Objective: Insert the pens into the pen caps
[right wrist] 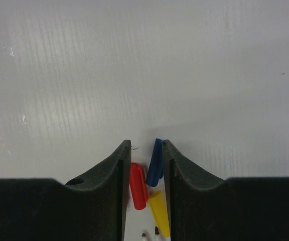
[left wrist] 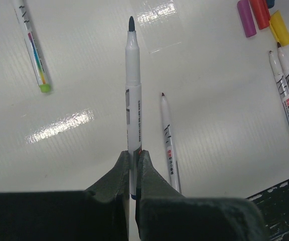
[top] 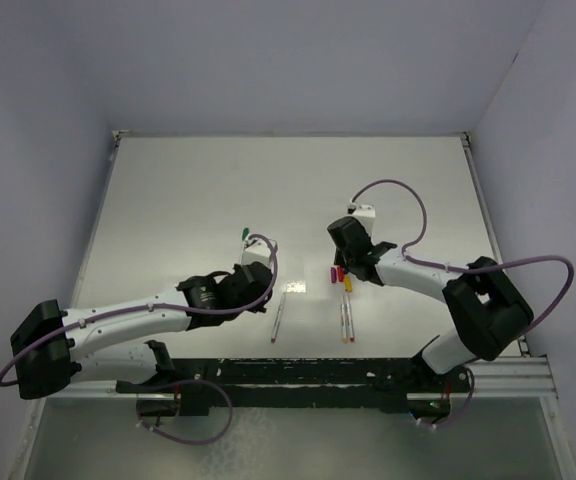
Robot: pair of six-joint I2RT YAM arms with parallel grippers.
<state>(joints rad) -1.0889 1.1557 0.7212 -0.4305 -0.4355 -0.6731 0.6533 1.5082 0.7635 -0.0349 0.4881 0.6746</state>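
Observation:
My left gripper (left wrist: 133, 161) is shut on the lower barrel of a white pen (left wrist: 133, 95), whose dark bare tip points away, above the table. Another uncapped pen (left wrist: 168, 143) with a red tip lies just to its right. A pen with a green cap (left wrist: 34, 52) lies at the far left, and two pens (left wrist: 287, 98) at the right. My right gripper (right wrist: 145, 146) is open and low over the caps. Between its fingers are a red cap (right wrist: 138, 186), a blue cap (right wrist: 155, 163) leaning on the right finger, and a yellow cap (right wrist: 159, 213). A magenta cap (left wrist: 246, 19) lies beside them.
A black rail (top: 318, 372) runs along the near table edge in front of the pens. A glossy clear patch (left wrist: 157, 20) sticks to the white table ahead of the held pen. Walls close off the table's left, far and right sides.

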